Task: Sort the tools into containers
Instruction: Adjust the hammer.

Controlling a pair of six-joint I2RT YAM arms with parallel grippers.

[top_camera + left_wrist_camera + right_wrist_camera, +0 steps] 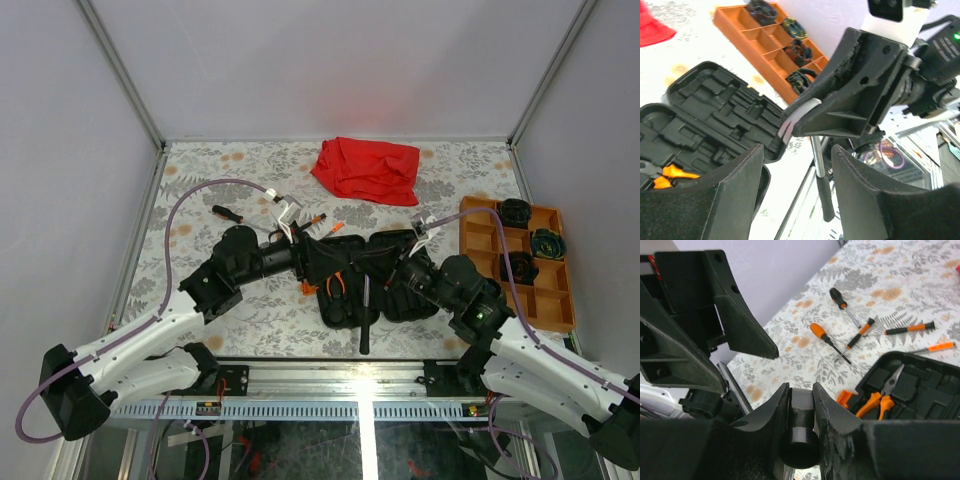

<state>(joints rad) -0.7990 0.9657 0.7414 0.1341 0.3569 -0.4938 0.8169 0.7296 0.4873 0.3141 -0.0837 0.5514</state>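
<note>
Left hand (796,150): fingers apart, gripping nothing, sitting at the left edge of the open black rounded hard tool case (715,100). Hammer with steel shaft and black grip (826,195) shows through the gap between its fingers; can't tell if it touches either one.

Loose orange-and-black screwdrivers (826,340) are scattered on the surface left of and behind the case, clear of both hands. Orange-handled pliers (880,400) lie in the case's left half.

Right hand (800,390): clamped on the hammer, facing the left hand and close to it, over the middle of the case. The hammer's grip points to the near edge of the surface, past the case's rim.

Orange plastic tray with square compartments (480,240) is at the far right, well apart from the case. Dark round items sit in a few cells; can't tell what they are.

Surface has a pale floral-print cover (200,180), with a crumpled red cloth (367,168) at the back. Plain grey-white wall panels stand on three sides.
</note>
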